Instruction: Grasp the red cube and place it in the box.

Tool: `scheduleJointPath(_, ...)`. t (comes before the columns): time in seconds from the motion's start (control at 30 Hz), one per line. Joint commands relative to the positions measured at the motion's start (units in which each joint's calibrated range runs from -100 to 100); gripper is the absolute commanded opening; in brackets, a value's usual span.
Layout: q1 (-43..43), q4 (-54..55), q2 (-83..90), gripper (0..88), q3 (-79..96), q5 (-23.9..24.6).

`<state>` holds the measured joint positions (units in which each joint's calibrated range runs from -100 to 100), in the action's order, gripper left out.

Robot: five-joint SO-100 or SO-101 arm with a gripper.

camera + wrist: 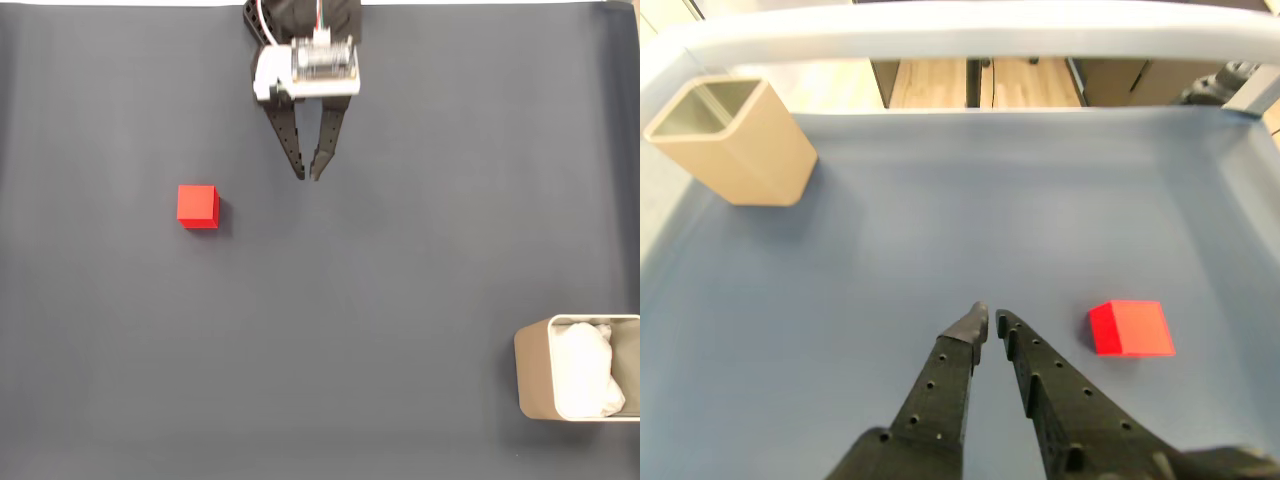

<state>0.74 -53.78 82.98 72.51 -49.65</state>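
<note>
The pincer point(308, 177) is hanging nearly closed over the dark desk point(400, 250), gripping nothing. In the fixed view, the red cube point(198, 206) is sitting left of it, apart, and the box point(535, 370) is standing at the lower right edge.

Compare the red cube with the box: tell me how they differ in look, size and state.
The red cube is bright red; the box is beige-tan. The cube is a small solid block, while the box is a much larger open-topped container with thin walls and something white lying inside. In the fixed view the cube lies left of the gripper, the box at the lower right edge. Both rest on the dark mat, untouched, apart from the gripper.
</note>
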Motion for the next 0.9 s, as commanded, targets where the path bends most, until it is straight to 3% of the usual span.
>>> scheduleJointPath(0.0,0.61,0.25,-6.98,0.0,-15.31,-0.39)
scheduleJointPath(0.37,-1.74,-13.02,-28.21,0.0,-44.50,-0.63)
scheduleJointPath(0.83,-11.11,-18.93,-35.67,0.0,-49.89,1.17)
scheduleJointPath(0.87,-14.66,-19.01,-37.31,0.0,-49.89,0.98)
